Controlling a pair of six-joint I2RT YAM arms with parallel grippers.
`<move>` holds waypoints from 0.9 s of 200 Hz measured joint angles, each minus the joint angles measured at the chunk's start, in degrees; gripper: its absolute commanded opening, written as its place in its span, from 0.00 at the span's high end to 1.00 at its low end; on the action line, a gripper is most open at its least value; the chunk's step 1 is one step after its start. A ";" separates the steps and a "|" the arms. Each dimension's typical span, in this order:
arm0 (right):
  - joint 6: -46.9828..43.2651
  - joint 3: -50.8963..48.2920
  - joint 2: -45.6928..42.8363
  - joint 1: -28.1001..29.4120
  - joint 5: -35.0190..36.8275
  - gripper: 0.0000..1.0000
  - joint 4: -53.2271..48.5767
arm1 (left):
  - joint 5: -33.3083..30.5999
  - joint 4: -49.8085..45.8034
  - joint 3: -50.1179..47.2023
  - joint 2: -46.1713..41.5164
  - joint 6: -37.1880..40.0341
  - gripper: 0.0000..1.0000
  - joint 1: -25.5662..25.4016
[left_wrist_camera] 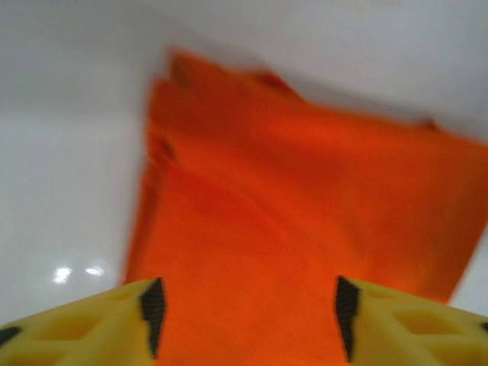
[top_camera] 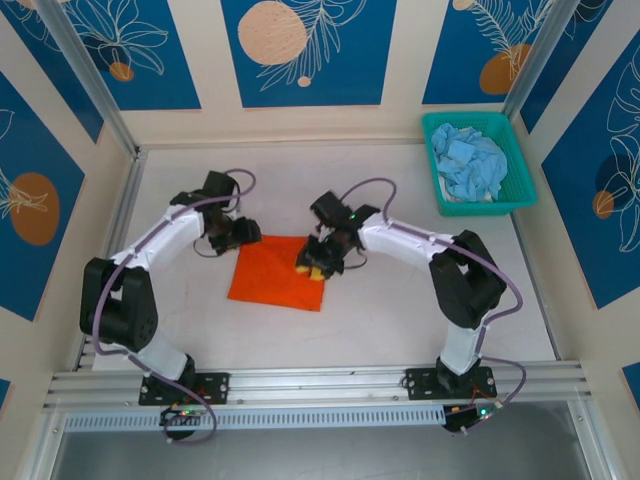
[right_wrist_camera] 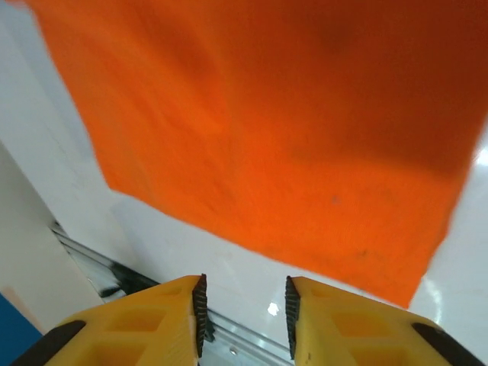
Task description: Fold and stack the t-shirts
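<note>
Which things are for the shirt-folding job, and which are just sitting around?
For the job:
- orange t-shirt, flat on the table
- pale blue t-shirts, heaped in the teal basket

Just sitting around:
- the teal basket itself
- blue flower panels on the walls
</note>
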 measured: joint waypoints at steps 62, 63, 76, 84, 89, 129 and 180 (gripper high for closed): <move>5.77 -3.17 7.43 4.00 -0.09 0.62 2.14 | -0.87 0.42 -3.19 10.91 1.38 0.24 -1.55; 5.73 -3.17 7.41 4.00 -0.09 0.62 2.16 | -1.05 0.37 -3.17 11.23 1.25 0.23 -1.49; 5.75 -3.17 7.32 4.00 -0.11 0.56 2.51 | -1.49 -0.76 -2.01 12.46 0.61 0.15 -0.83; 5.57 -3.23 7.30 4.00 -0.31 0.51 2.82 | -1.77 -0.96 -1.44 12.33 0.09 0.12 -0.63; 5.55 -3.23 7.23 3.98 -0.37 0.48 2.99 | -2.14 -1.03 -1.29 12.33 0.11 0.10 -0.48; 0.59 -3.32 4.17 3.67 0.46 0.36 1.36 | -6.47 -5.64 4.98 16.11 -1.05 0.09 0.87; -7.98 -3.61 -13.22 -2.56 1.70 0.33 -3.58 | -14.10 -12.52 18.10 17.94 -3.80 0.05 0.04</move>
